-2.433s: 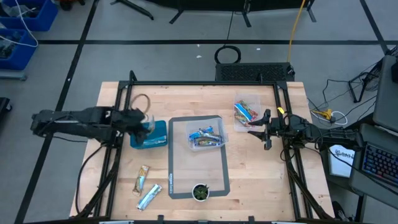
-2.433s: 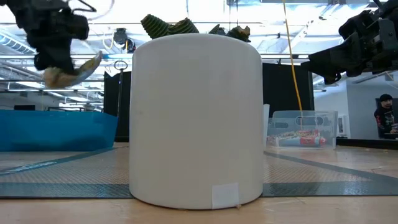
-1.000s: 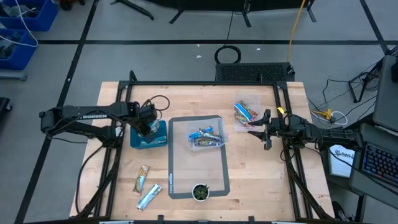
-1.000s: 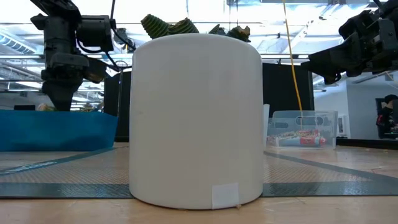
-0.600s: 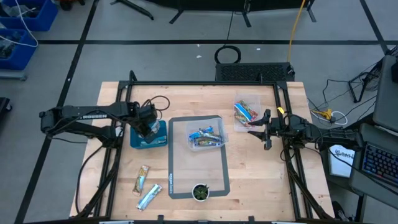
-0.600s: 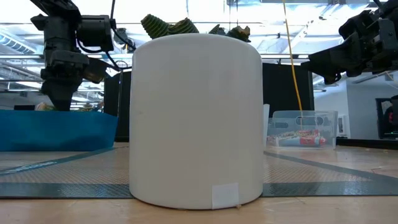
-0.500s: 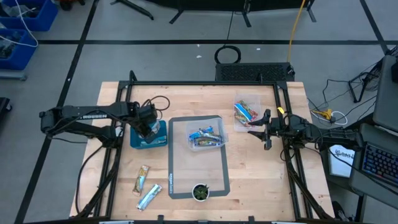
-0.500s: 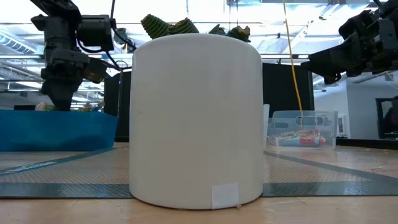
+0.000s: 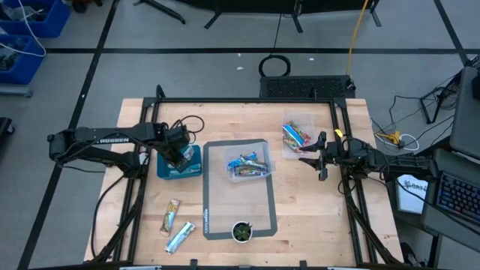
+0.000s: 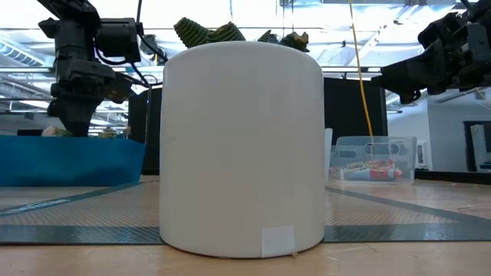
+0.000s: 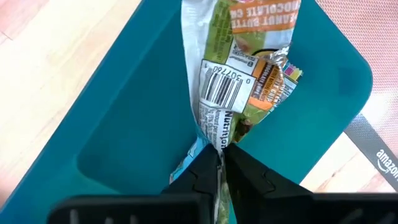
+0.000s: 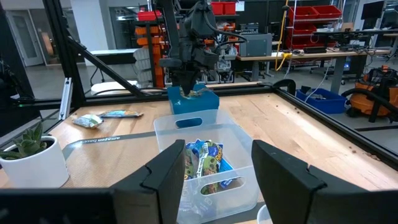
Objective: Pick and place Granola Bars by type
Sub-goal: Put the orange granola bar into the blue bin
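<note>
1. Far left of the table, the left arm reaches across and holds the left gripper at the rim of the teal bin, which sits on the wood just beside the grey mat
2. From the left wrist, the two dark fingers are pressed nearly together on the crimped tail of a green-and-orange granola bar; the wrapper fans out from the tips and is held up at the teal bin's rim, so the pinch on that wrapper end looks to be holding
3. Nearer the front edge on the left, two loose bars lie on the bare wood: a tan one and a silvery one, close together, well apart from the bins
4. Middle now: a clear bin sits on the far end of the mat with blue-wrapped bars piled inside
5. At the mat's near end, a small potted plant in a white pot; that pot fills the table-level camera's view
6. Further right, a second clear bin sits on the wood holding blue and orange-red bars
7. Far right, the right gripper hovers above the table just beside that second bin, pointing toward the centre; its fingers stand part open with nothing between them, and past them sits the clear bin of blue bars
</note>
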Motion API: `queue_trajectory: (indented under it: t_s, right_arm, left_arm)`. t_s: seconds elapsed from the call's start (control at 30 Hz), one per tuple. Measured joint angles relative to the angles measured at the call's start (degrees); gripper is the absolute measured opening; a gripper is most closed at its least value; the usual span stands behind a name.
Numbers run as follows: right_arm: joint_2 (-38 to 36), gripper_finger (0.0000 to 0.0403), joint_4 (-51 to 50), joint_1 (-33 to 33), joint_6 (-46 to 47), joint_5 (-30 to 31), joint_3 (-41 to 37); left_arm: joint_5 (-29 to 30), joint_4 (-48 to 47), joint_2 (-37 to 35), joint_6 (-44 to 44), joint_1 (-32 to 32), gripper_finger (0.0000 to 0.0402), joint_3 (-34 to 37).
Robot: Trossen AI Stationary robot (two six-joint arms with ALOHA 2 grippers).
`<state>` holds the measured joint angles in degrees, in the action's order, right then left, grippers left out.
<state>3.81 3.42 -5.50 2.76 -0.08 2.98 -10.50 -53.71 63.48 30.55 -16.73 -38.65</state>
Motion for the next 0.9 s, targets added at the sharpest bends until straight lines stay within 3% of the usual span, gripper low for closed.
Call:
queue_trajectory:
  t_s: [0.37, 0.5, 0.73, 0.83, 0.9]
  right_arm:
    - [0.0, 0.0176, 0.0, 0.0, 0.0, 0.0, 0.0]
    - [0.0, 0.0176, 0.0, 0.0, 0.0, 0.0, 0.0]
    - [0.0, 0.0176, 0.0, 0.0, 0.0, 0.0, 0.0]
    - [0.0, 0.0176, 0.0, 0.0, 0.0, 0.0, 0.0]
    - [0.0, 0.0176, 0.0, 0.0, 0.0, 0.0, 0.0]
  left_arm:
    - [1.5, 0.7, 0.0, 0.9, 0.0, 0.0080, 0.0]
    - [3.3, 3.3, -0.2, -3.4, 0.2, 0.0095, 0.0]
    - [12.5, 17.1, -6.4, -8.2, 1.6, 0.0102, 0.8]
    - [13.0, 24.8, -11.9, -10.1, 3.0, 0.0102, 3.6]
    - [10.5, 31.4, -15.6, -11.5, 4.7, 0.0102, 6.7]
